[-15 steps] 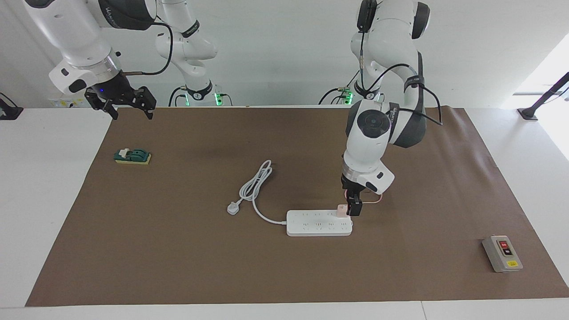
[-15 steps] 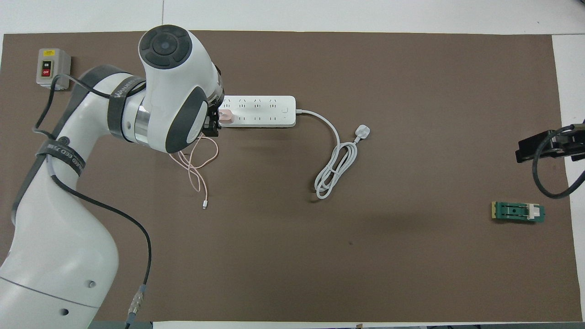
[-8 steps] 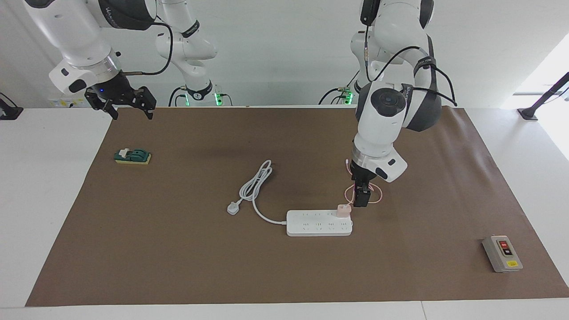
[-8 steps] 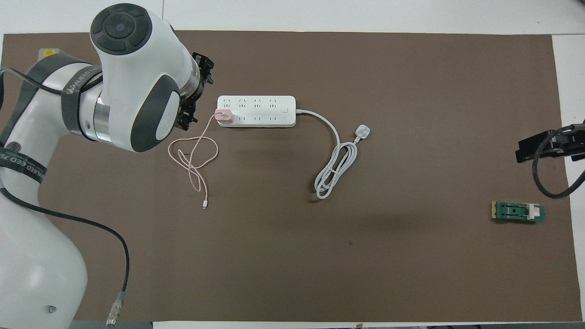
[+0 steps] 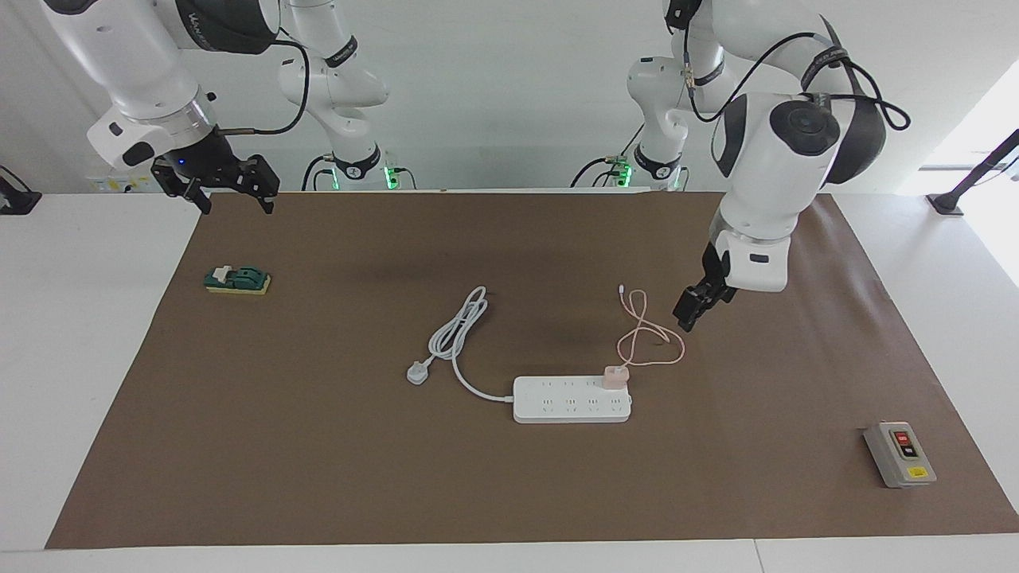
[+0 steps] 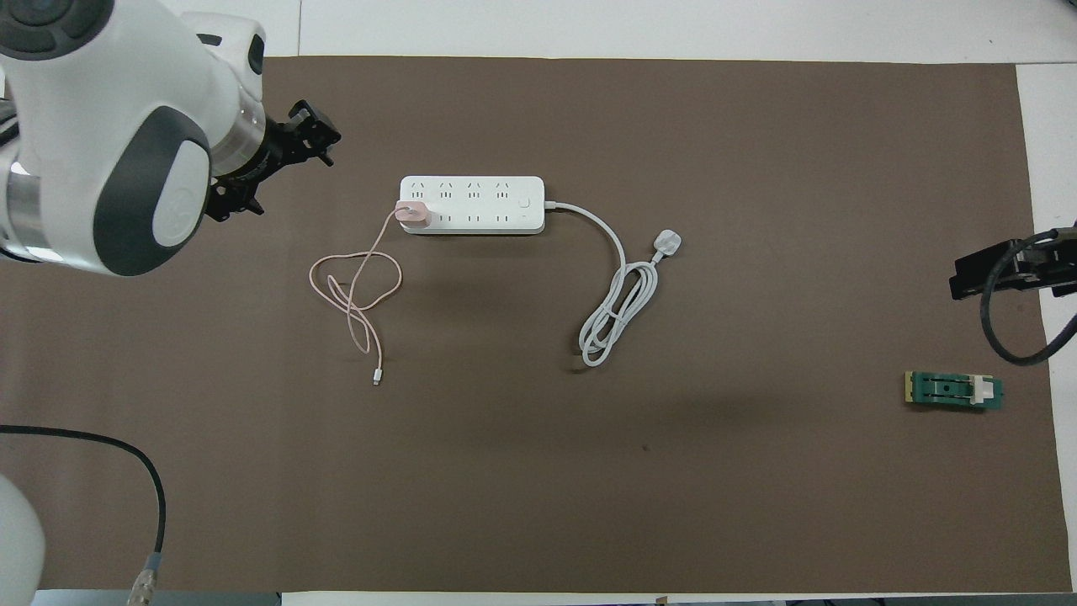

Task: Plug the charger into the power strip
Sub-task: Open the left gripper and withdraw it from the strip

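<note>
Item 1: charger (image 5: 614,377), pale pink cube, seated in an end socket of the power strip (image 5: 571,399), in the row nearer the robots, at the left arm's end of the strip. Its thin pink cable (image 5: 649,338) lies looped on the mat, nearer the robots than the strip.

Item 2: power strip, flat white bar, mid-mat. Its thick white cord (image 5: 458,334) is coiled toward the right arm's end and finishes in a white plug (image 5: 417,372) lying loose on the mat.

Item 3: left gripper (image 5: 691,306), raised over the bare mat beside the cable loop, holding nothing, fingers spread apart, clear of the charger.

Item 4: right gripper (image 5: 231,195), waiting over the mat's short edge at its own end, fingers spread, empty.

Item 5: green clip block (image 5: 237,280) on a yellow base, near the right gripper's end.

Item 6: grey switch box (image 5: 899,454) with red button, at the left arm's end, farther from the robots than the strip.

Item 7: brown mat (image 5: 318,461) covering the white table (image 5: 64,358).
</note>
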{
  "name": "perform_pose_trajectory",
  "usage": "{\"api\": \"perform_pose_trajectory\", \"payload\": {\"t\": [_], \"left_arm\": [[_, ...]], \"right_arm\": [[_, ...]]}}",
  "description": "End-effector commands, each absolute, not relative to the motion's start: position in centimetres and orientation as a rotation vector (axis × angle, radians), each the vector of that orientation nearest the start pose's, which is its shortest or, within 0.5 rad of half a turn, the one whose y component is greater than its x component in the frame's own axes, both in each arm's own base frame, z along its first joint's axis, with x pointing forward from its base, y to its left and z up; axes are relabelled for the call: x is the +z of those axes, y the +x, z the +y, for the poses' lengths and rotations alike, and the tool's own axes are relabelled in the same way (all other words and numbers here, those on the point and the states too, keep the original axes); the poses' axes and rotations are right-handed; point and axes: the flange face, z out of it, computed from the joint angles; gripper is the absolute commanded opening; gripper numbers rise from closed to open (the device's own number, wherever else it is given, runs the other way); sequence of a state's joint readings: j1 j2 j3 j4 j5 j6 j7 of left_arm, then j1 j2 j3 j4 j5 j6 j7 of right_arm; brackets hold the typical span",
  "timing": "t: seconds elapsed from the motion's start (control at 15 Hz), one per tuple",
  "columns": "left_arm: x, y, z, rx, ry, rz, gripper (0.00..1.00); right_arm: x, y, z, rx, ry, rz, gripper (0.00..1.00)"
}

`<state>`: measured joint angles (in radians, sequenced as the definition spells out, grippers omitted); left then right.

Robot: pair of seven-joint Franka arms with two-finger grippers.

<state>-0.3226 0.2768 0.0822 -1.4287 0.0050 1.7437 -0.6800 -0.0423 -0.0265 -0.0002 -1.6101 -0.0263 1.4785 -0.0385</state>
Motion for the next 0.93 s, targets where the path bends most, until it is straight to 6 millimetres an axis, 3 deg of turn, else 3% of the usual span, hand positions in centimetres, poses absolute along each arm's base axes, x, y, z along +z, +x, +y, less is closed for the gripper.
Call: {"api": "perform_pose_trajectory", "payload": {"t": [0.0,0.2,0.27,0.33,0.53,0.86], "left_arm": [[57.2,61.2,-10.6,-0.021,-3.095,-0.479,1.0],[60.3,59.0,-3.9,-0.009,-3.119,-0.324,1.0],[62.6,56.8,-0.9,0.006,-3.127,-0.274,1.0],[64.4,54.9,0.3,0.029,-3.129,-0.277,1.0],[67.4,51.8,1.4,-0.003,-3.135,-0.298,1.0],[68.6,51.8,1.6,-0.047,-3.135,-0.304,1.0]], "right_arm": [[61.5,52.8,-2.9,0.175,-3.162,-0.02,1.0],[61.5,52.8,-2.9,0.175,-3.162,-0.02,1.0],[61.5,52.8,-2.9,0.175,-3.162,-0.02,1.0],[61.5,52.8,-2.9,0.175,-3.162,-0.02,1.0],[61.5,52.8,-2.9,0.175,-3.162,-0.02,1.0],[61.5,52.8,-2.9,0.175,-3.161,-0.017,1.0]]}}
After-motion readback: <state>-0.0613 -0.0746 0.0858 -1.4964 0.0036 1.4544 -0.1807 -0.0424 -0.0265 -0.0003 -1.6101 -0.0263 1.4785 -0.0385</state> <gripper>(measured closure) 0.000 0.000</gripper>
